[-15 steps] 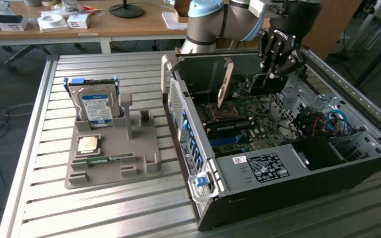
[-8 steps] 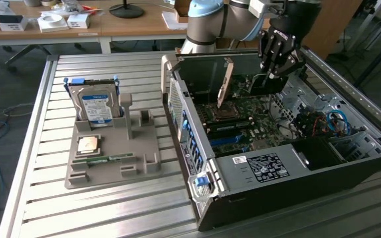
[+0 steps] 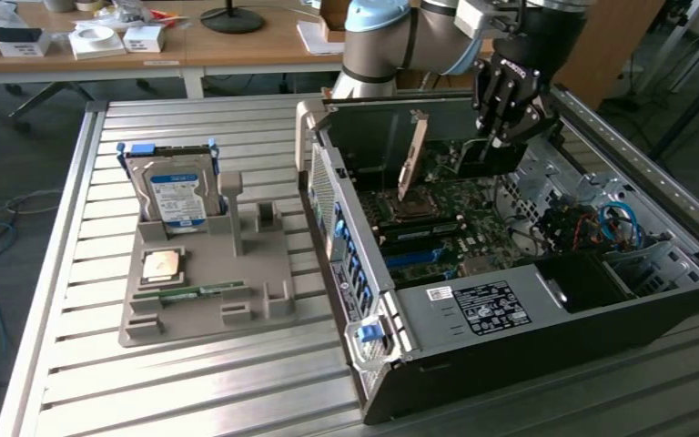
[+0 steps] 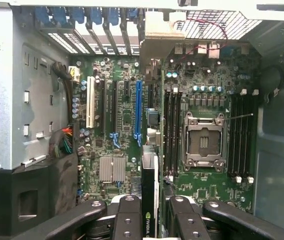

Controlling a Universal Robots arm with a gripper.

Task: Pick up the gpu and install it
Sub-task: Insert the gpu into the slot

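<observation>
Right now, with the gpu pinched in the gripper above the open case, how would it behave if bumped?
Probably stiff: the gpu runs straight, edge-on, between the fingers of the gripper, with no sag. Likely light for its size, being a thin card. Likely fragile too; a bump against the motherboard could pivot it in that narrow pinch.

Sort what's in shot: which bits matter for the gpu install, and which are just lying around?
For the job: gpu, held by the gripper above the open computer case; gripper, over the case; motherboard.

Lying about: hard drive, processor chip and memory stick, all on the grey holder; boxes on the far desk.
</observation>
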